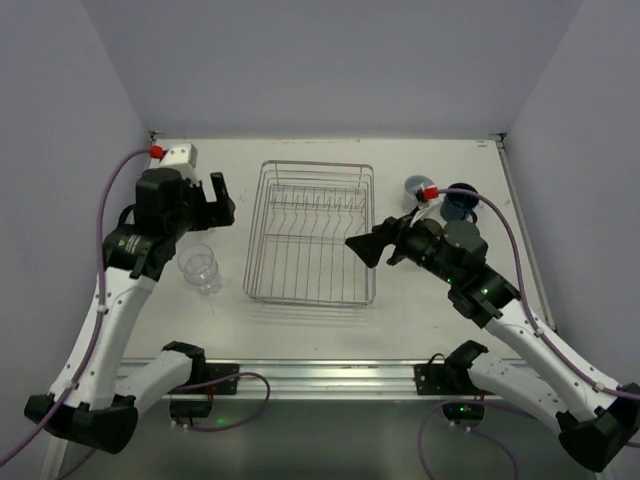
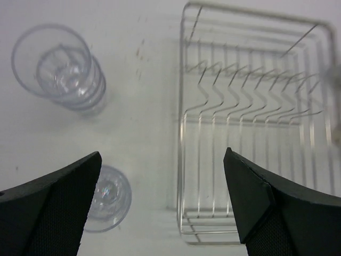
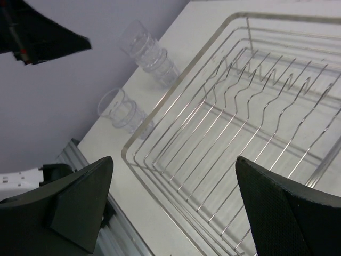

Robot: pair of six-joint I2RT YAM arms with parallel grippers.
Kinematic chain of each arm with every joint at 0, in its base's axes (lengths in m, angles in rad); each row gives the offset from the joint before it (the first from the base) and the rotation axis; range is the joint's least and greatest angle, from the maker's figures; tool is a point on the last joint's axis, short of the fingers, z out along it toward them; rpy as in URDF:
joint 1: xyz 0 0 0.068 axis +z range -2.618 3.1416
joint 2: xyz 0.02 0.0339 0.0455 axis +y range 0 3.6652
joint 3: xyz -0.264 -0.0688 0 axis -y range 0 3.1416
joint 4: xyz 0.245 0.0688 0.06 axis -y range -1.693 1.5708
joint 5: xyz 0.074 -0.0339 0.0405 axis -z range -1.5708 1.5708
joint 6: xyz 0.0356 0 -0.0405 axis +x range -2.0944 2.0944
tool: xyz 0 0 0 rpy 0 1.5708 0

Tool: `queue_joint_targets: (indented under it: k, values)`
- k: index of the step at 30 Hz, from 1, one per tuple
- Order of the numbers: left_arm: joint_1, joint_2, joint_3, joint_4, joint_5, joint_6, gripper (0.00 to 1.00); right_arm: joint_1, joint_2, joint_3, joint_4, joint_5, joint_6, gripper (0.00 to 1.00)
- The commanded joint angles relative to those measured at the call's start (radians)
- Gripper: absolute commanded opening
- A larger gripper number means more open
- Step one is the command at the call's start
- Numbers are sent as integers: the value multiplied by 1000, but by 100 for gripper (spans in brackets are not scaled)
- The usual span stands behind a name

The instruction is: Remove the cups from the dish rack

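Note:
The silver wire dish rack stands mid-table with no cups in it. Left of it stand clear ribbed cups; in the left wrist view they show as a stack of tumblers and a single clear cup. A pale blue cup and a dark blue mug stand right of the rack. My left gripper hangs open above the table between the clear cups and the rack, holding nothing. At the rack's right rim my right gripper is open and empty.
White walls close the table at the left, back and right. A metal rail with the arm bases runs along the near edge. In the right wrist view the left arm shows beyond the rack and the clear cups.

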Motion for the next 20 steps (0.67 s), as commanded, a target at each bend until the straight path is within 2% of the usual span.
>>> queue_joint_targets:
  k: [1, 7, 11, 17, 20]
  values:
    - [3, -125, 82, 207, 108, 29, 100, -3, -129, 37, -10, 146, -6, 99]
    - [3, -306, 35, 449, 221, 48, 100, -5, -374, 100, -144, 274, -51, 99]
    - [3, -380, 1, 528, 253, 19, 100, -3, -486, 141, -217, 364, -74, 99]
    - [3, -448, -134, 620, 276, -35, 100, -3, -520, 137, -218, 407, -100, 99]
    - [3, -420, -151, 621, 277, -59, 100, -3, -494, 149, -218, 401, -88, 99]
